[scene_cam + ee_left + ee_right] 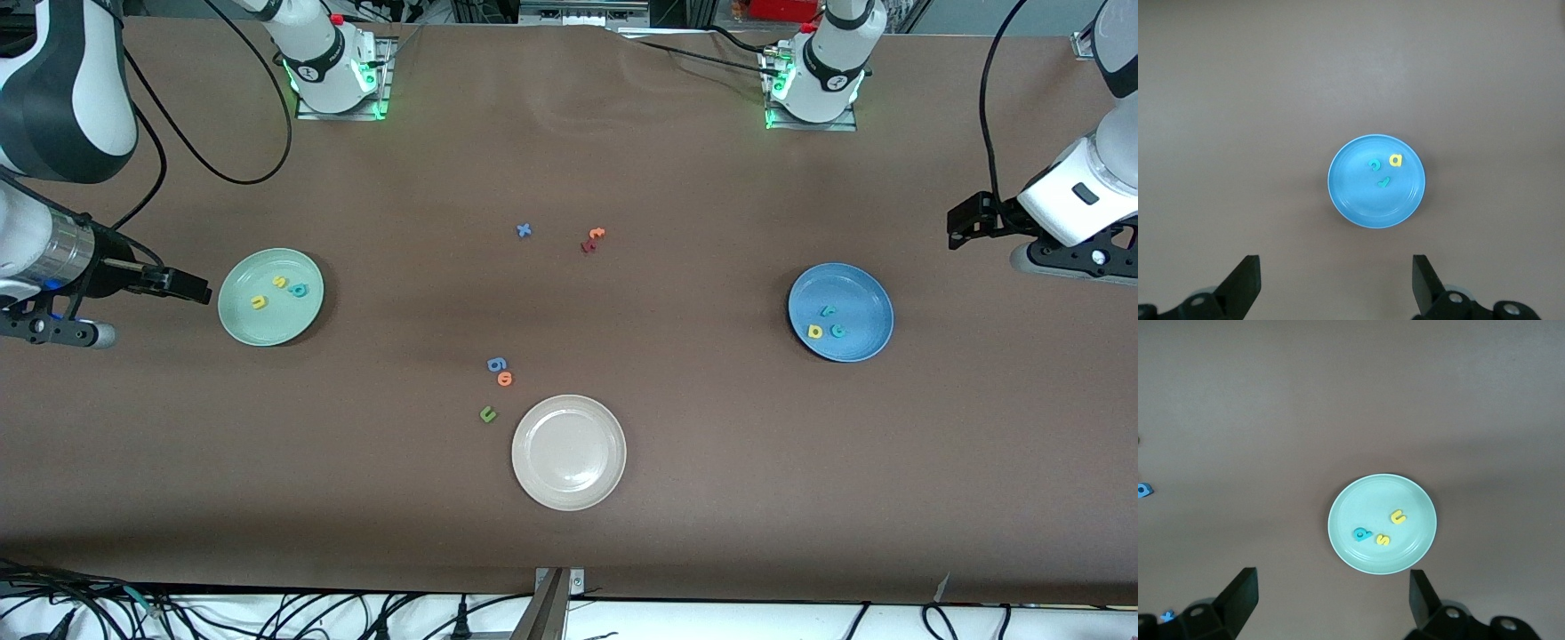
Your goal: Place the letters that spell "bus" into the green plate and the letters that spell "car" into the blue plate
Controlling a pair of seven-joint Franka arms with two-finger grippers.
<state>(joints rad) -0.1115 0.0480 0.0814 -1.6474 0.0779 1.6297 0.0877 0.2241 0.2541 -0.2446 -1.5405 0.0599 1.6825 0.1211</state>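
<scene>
The green plate (233,307) holds three letters (278,290), and the blue plate (867,302) three more (827,324). The left gripper (1336,283) and the right gripper (1331,600) gape wide and empty, each above its end of the table (676,498).

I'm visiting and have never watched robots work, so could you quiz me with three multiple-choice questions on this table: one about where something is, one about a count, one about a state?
1. Where is the yellow "a"?
A. In the blue plate
B. In the cream-white plate
C. On the bare table

2. How many letters lie in the green plate?
A. One
B. Three
C. Five

3. How do the two grippers stand?
A. Both shut on letters
B. One open, one shut
C. Both open and holding nothing

Answers:
1. A: the front view shows it in the blue plate beside the teal "c" and teal "r".
2. B: a yellow "u", a yellow "s" and a teal "b" lie there.
3. C: the left gripper and the right gripper each show spread fingers with nothing between them.
</scene>
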